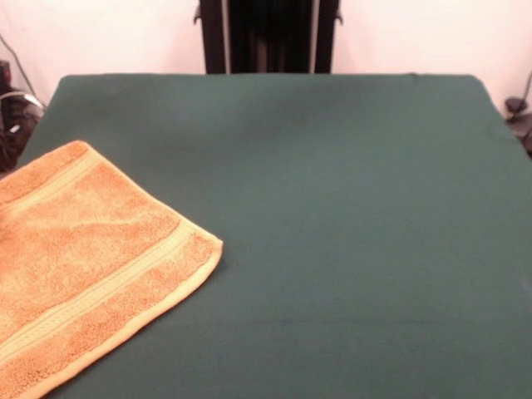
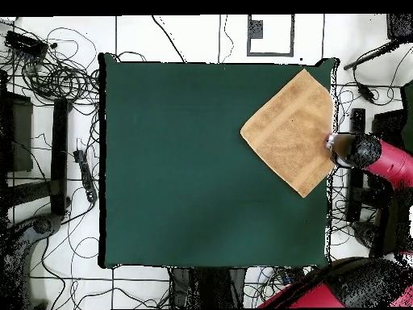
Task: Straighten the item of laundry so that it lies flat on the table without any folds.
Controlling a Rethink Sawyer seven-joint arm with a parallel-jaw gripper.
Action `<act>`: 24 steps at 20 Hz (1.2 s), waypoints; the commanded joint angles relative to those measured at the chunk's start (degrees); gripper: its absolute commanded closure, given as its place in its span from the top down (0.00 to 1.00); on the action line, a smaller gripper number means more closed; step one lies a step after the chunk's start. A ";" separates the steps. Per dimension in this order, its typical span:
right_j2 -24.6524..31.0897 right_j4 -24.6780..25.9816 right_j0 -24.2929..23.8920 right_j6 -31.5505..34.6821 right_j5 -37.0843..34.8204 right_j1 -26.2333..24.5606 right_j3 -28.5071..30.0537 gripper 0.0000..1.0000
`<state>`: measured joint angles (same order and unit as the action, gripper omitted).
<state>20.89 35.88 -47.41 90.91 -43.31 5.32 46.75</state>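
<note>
Item one, the towel (image 1: 87, 262): a golden-orange terry cloth with flat woven bands running near two of its edges is being shown spread on the table (image 1: 332, 233). In the front view it is being seen at the left side of the picture, toward the near edge, turned at an angle so that one rounded corner is pointing toward the table's middle; part of it is being cut off by the picture's left and bottom borders. Its visible surface is lying flat, with no fold standing up.

In the overhead view the towel (image 2: 289, 133) is being shown as a diamond near the upper right corner of the table (image 2: 185, 178), its right point lying at the table's right edge.

Item two, the arm (image 2: 387, 161): a red and black limb is being seen in the overhead view only, reaching in from the right. Its dark end, the gripper (image 2: 343, 148), is being held at the towel's right corner, over the table's edge. Whether the pincer is open, closed or holding cloth cannot be told.

Item three, the pedestal (image 1: 266, 37): dark uprights are being shown behind the table's far side.

Item four, cables (image 2: 56, 73): tangled leads are lying on the floor to the table's left.
</note>
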 commanded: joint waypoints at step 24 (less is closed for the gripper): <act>6.20 -3.16 2.97 -17.10 -6.95 6.75 8.13 1.00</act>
<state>20.98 35.02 -47.41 90.91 -43.36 8.56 48.01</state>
